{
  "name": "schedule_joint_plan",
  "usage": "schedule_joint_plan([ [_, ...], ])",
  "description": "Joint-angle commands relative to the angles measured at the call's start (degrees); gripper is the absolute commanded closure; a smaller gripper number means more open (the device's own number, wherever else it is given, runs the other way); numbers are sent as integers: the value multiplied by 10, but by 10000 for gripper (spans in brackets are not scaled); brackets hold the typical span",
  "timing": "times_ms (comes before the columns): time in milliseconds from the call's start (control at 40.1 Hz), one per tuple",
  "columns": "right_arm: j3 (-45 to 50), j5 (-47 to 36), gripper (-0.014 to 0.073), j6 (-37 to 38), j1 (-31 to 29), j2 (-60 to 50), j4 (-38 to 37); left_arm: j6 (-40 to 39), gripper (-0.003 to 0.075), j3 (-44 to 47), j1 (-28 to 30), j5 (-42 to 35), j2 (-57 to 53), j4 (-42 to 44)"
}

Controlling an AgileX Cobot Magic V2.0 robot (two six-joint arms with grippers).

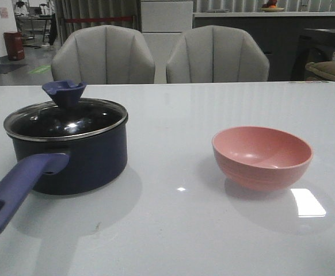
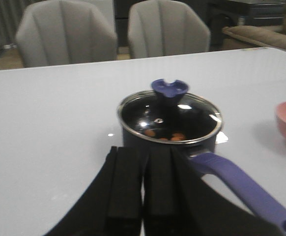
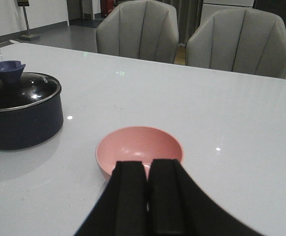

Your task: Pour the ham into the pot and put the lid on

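Observation:
The dark navy pot [image 1: 75, 158] stands on the left of the white table with its purple-blue handle [image 1: 15, 187] pointing toward the front edge. The glass lid [image 1: 67, 119] sits on it, blue flared knob [image 1: 64, 92] up. Through the lid in the left wrist view I see orange-pink ham [image 2: 175, 136] bits inside the pot [image 2: 170, 132]. The pink bowl [image 1: 262, 155] on the right is empty. My left gripper [image 2: 144, 152] is shut, held short of the pot. My right gripper [image 3: 147, 164] is shut, well back from the pink bowl [image 3: 139, 147] and above it. Neither gripper shows in the front view.
Two grey chairs [image 1: 103, 54] [image 1: 216, 54] stand behind the table's far edge. The pot's long handle [image 2: 241, 184] runs beside my left gripper's fingers. The table [image 1: 173, 230] has a glossy white top.

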Motion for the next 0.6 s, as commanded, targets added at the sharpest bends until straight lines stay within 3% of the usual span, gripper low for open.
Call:
schedule_joint_plan([
  [0, -17, -44, 450, -4, 1, 5, 1, -2, 607, 17, 58, -100, 0, -5],
  [175, -17, -44, 450, -4, 1, 5, 1, -2, 607, 75, 126, -173, -12, -5],
  [300, -17, -44, 450, -4, 1, 5, 1, -2, 607, 103, 131, -204, -12, -5],
  [574, -17, -42, 450, -4, 1, 5, 1, -2, 607, 102, 131, -194, -12, -5],
])
